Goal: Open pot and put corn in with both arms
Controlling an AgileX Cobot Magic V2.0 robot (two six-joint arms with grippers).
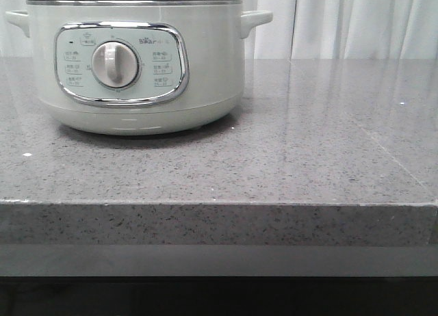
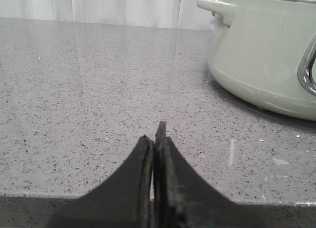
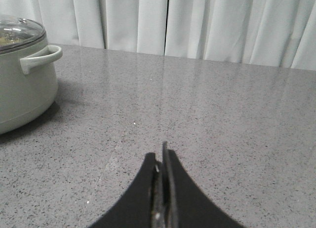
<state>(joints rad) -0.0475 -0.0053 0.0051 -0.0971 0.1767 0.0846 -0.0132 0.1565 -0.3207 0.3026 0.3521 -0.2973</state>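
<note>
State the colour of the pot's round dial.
Cream-white, like the pot; the dial shows best in the front view.

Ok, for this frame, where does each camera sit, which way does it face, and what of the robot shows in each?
Front view: low, near the counter edge, facing forward at the pot and the curtain; no arm shows.
Left wrist view: low over the counter, facing the pot's side handle; left gripper shows, fingers pressed together.
Right wrist view: low over the counter, facing the curtain, pot with its lid on at the edge; right gripper shows, shut.
Shared: all three see the pot; no corn anywhere.
</note>
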